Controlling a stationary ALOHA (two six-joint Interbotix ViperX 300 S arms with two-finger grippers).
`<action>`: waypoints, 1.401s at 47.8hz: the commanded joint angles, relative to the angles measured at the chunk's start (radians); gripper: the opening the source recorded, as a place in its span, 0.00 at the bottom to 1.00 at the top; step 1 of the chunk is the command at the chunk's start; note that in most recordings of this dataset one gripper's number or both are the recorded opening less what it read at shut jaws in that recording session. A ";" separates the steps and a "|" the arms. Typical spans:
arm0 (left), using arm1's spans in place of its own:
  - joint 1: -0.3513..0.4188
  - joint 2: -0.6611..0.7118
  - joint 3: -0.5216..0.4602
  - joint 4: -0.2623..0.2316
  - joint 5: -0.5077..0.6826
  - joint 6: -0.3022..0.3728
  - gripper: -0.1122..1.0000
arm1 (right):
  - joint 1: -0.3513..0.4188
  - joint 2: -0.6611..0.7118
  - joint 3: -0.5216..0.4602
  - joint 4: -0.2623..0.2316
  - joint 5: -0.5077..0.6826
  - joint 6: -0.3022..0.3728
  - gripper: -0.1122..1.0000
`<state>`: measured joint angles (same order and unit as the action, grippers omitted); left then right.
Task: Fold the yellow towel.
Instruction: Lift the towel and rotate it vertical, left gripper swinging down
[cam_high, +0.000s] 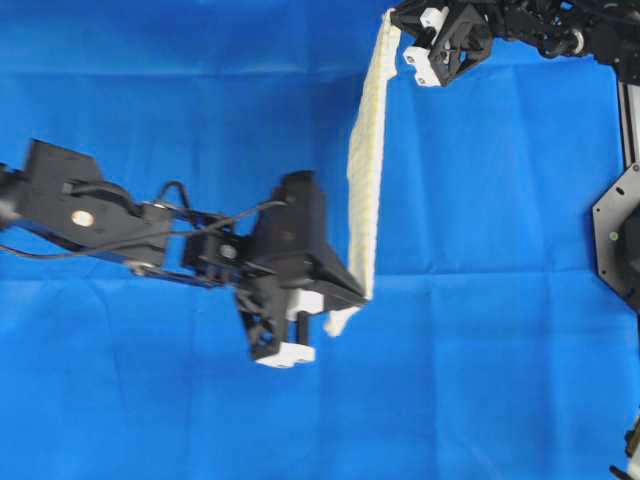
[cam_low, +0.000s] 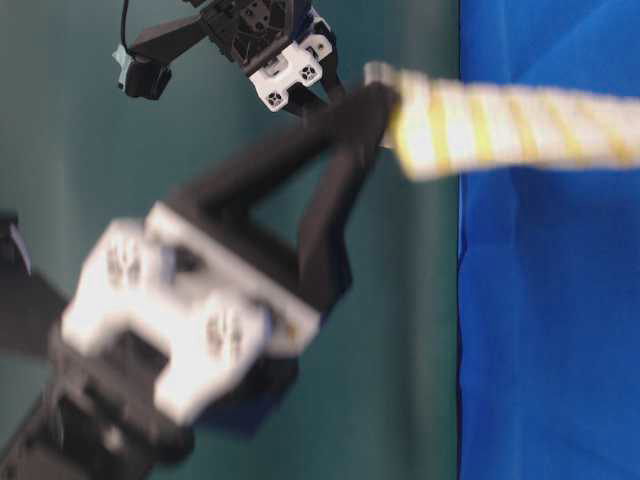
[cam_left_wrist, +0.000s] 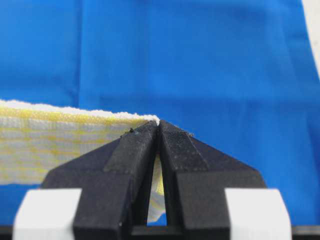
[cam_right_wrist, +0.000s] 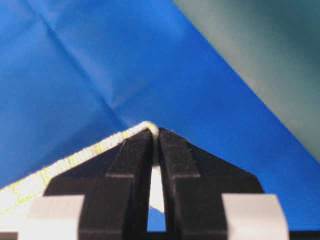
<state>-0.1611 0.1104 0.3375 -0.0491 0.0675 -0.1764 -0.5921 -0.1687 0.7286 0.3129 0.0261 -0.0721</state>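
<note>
While both grippers pinch corners, yellow towel (cam_high: 367, 170) stretches lengthwise top-to-bottom.

The scene is seen from straight above in the overhead view, far enough off that both arms and most of the blue cloth (cam_high: 480, 380) are taken in. The table-level view is set low and sideways, so close to the left gripper (cam_low: 365, 105) that it is blurred. Each wrist view is aimed forward along its own fingers: the left gripper (cam_left_wrist: 158, 125) and the right gripper (cam_right_wrist: 155, 131) fill the lower frame. The yellow towel (cam_high: 368, 170) pinched at the fingertips is shared by all four views.
</note>
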 joint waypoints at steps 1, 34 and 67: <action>-0.008 0.015 -0.077 0.002 -0.008 0.003 0.11 | -0.012 -0.009 -0.026 -0.009 -0.012 -0.002 0.13; -0.015 0.164 -0.202 0.005 -0.069 0.011 0.11 | -0.012 -0.005 -0.023 -0.029 -0.006 -0.005 0.12; -0.058 0.084 0.120 -0.005 -0.359 0.023 0.11 | 0.101 0.206 -0.169 -0.029 -0.021 -0.005 0.12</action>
<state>-0.2010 0.2516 0.4280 -0.0522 -0.2454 -0.1534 -0.4970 0.0337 0.6044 0.2853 0.0153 -0.0752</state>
